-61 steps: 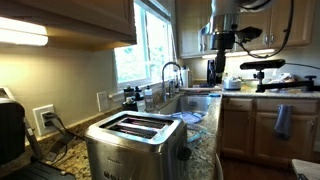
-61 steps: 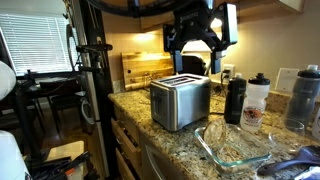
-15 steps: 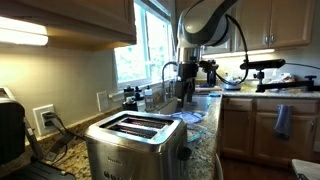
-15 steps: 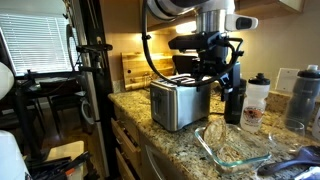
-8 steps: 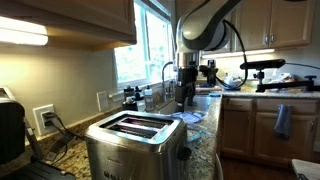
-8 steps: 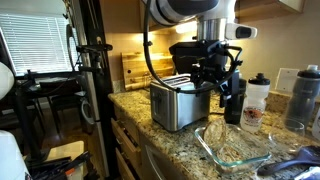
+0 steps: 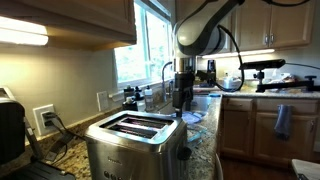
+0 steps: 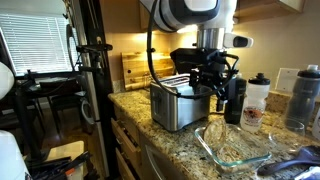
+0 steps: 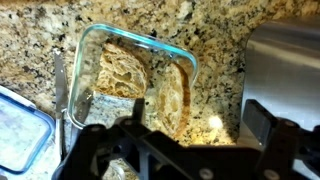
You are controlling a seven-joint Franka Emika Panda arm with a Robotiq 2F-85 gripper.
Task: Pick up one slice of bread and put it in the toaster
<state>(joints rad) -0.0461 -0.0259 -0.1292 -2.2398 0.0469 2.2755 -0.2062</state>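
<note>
The brushed steel toaster (image 7: 135, 142) stands on the granite counter; it shows in both exterior views (image 8: 180, 104) and at the right edge of the wrist view (image 9: 285, 65). A clear glass dish (image 9: 88, 40) next to it holds tan bread slices: one lies flat (image 9: 122, 72), another leans on edge (image 9: 172, 95). The dish also shows in an exterior view (image 8: 235, 145). My gripper (image 9: 199, 118) is open and empty. It (image 7: 182, 98) (image 8: 215, 90) hangs above the dish's near right part, between the leaning slice and the toaster.
A blue-rimmed lid (image 9: 20, 130) lies left of the dish. A black bottle (image 8: 235, 98) and clear bottles (image 8: 257, 100) stand behind the dish. A sink faucet (image 7: 172, 72) is beyond the arm. A black appliance (image 7: 10, 130) stands near the wall socket.
The arm has come down from high above the counter and now holds the open gripper low over the dish beside the toaster.
</note>
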